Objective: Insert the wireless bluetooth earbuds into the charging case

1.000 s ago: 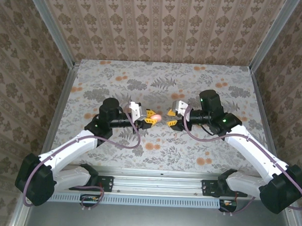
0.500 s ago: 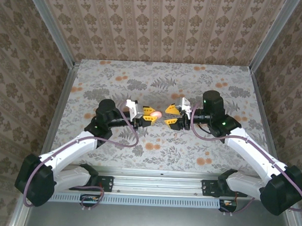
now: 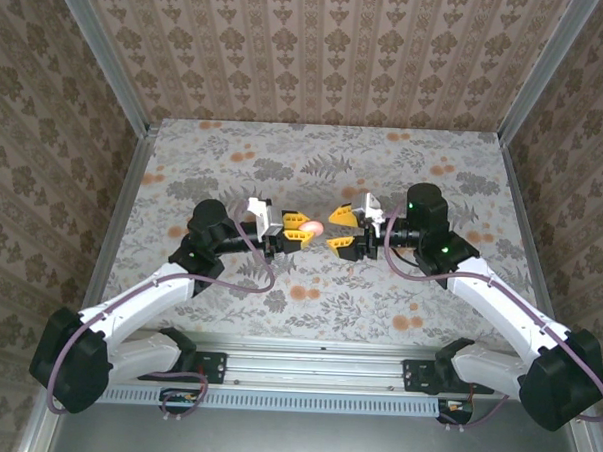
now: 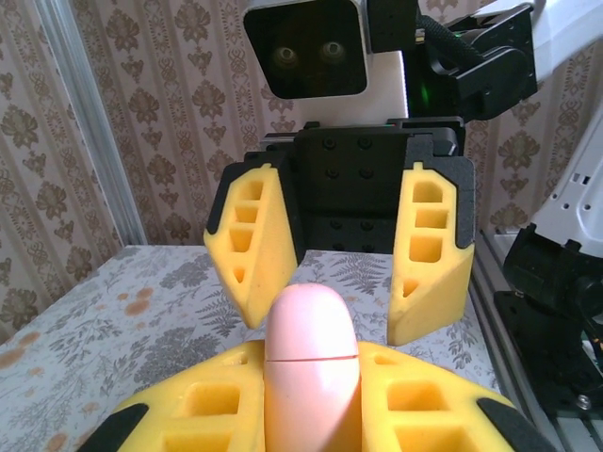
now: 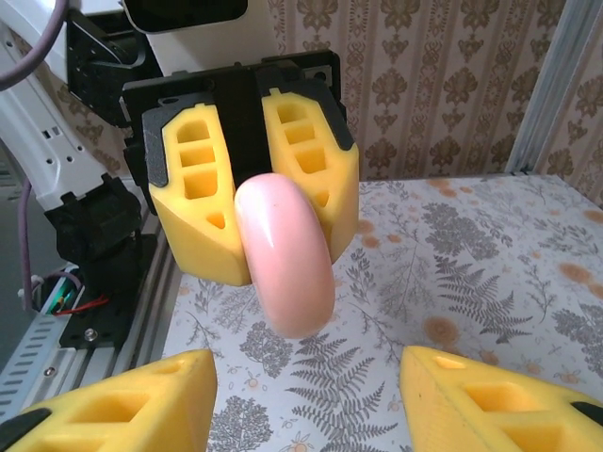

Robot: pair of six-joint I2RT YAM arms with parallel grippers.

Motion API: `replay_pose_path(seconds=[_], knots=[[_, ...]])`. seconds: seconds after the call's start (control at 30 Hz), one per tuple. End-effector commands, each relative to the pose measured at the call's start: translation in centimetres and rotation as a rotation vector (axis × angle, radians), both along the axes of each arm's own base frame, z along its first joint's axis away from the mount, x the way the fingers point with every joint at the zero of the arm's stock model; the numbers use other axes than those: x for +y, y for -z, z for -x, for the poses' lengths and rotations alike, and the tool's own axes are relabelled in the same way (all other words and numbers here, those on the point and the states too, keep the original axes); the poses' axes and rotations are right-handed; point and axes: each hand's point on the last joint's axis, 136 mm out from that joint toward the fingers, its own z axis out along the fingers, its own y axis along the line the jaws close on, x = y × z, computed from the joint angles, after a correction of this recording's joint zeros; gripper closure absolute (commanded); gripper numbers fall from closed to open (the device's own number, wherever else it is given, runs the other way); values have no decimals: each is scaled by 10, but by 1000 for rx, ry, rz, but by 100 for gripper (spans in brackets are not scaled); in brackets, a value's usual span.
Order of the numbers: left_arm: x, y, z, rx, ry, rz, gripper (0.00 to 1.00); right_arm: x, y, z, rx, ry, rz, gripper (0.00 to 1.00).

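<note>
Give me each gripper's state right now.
Left gripper: shut on the pink charging case.
Right gripper: open, holding nothing.

We list, mid-table, one glossy pink oval plastic case (image 3: 315, 228) clamped in the left gripper (image 3: 299, 233), barring the centre line; the right gripper (image 3: 342, 230) faces it just apart, yellow jaws spread. We find passage over the floral-patterned table (image 3: 285, 150) behind; papered walls (image 3: 319, 57) bound three sides.

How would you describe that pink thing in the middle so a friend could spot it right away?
Start at the middle of the flower-patterned table. There the left yellow claw pinches a smooth pink pill-shaped plastic case. Its rounded pink shell stands out from the blocky yellow claw gripping it.
</note>
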Motion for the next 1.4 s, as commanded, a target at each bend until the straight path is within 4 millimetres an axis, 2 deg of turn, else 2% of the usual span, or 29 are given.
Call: replay_pose_path(seconds=[0.0,0.33,0.73,1.0,1.2,1.37], knots=[[0,-11,5,-17,41,27,87,2,-12,4,0,-48,-32,45],[0,-16,7,-19,55,31,87,12,-19,17,31,-156,-30,50],[-4,-17,10,-25,69,33,87,19,-18,15,40,-203,-16,55],[-4,-17,12,-29,74,34,87,20,-14,15,50,-222,0,66],[-5,-18,12,-31,75,35,87,21,-13,13,47,-221,4,70],[-4,-15,13,-33,66,21,83,15,-9,15,17,-201,58,81]])
